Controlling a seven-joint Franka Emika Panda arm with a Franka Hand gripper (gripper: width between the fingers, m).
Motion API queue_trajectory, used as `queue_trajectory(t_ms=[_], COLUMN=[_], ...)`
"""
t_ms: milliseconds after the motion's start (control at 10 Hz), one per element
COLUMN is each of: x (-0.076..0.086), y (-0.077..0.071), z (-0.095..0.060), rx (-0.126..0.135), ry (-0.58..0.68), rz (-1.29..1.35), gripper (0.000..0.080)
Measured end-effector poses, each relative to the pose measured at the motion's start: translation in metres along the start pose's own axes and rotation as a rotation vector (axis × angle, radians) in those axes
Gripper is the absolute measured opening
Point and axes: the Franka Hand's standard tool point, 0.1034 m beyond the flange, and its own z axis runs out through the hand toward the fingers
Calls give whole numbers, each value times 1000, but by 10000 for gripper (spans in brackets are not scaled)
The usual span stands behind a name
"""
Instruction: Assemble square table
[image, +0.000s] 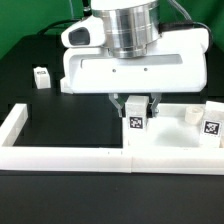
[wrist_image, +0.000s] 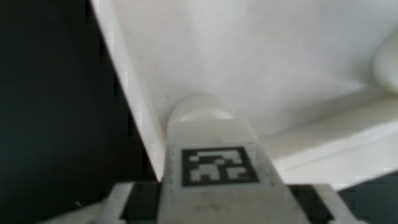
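My gripper (image: 135, 112) clamps one tagged leg (image: 136, 123) upright over the square slab (image: 178, 142). Another leg (image: 42, 77) sits well apart on the black surface (image: 30, 45). Assembly appears early, with one leg attached.

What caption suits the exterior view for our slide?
The arm's fingers grip a tagged leg block at the white square slab.

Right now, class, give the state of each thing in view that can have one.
fingers, shut on a leg.
held leg, upright, tag facing the exterior view.
tabletop, lying flat, under the held leg.
leg at the exterior view's left, loose on the black table, untouched.
leg at the exterior view's right, attached to the tabletop, not gripped.
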Motion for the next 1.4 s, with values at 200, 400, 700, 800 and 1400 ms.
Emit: queue_trajectory(t_ms=[200,400,700,800,1400], x=[1,2,-1,-1,5], y=[0,5,3,3,2], z=[0,1,1,1,-6], rx=[21,128,137,137,136], ry=[1,-10,-27,-30,2], rz=[347,678,848,887,567], gripper=[286,289,289,289,600])
